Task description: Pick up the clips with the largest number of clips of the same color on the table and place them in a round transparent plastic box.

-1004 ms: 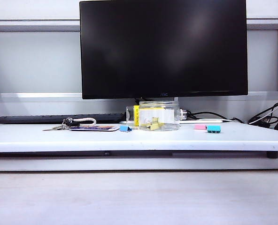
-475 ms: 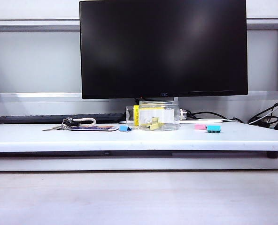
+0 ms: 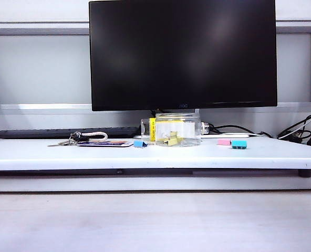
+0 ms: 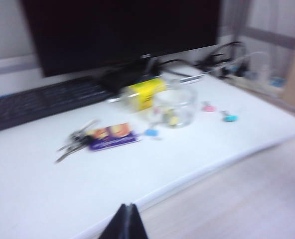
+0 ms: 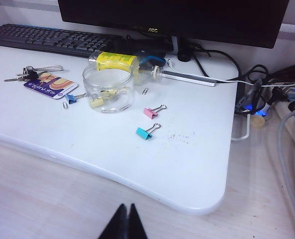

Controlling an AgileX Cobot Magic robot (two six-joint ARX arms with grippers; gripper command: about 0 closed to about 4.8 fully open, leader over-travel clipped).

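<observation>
Wide white table [image 5: 152, 164] with a thick front edge and rounded corners, sitting over a pale wood-look desk top. Big black monitor [image 3: 183, 52] at the back edge, "AOC" readable on its lower bezel in the right wrist view. Dark keyboard [image 5: 48, 39] along the back toward the left corner, tangle of black cables [image 5: 267, 79] off the right edge.

Round transparent plastic box [image 5: 108, 91] near the middle of the table, just in front of the monitor stand, yellow-and-white label [image 5: 116, 60] on a clear container lying right behind it, print too small to read. Pale-yellow clips [image 5: 98, 101] inside the box. Pink clip [image 5: 151, 112] and teal-blue clip [image 5: 144, 132] out on the table toward the right, another blue clip [image 5: 71, 98] just left of the box. Keys and a purple card [image 5: 49, 85] further toward the left edge, lettering not legible.

Left gripper [image 4: 127, 221] pulled back off the front edge, jaws pressed together, nothing in them; that view pretty blurry. Right gripper [image 5: 124, 221] also back past the front edge, fingers closed tight, empty too.
</observation>
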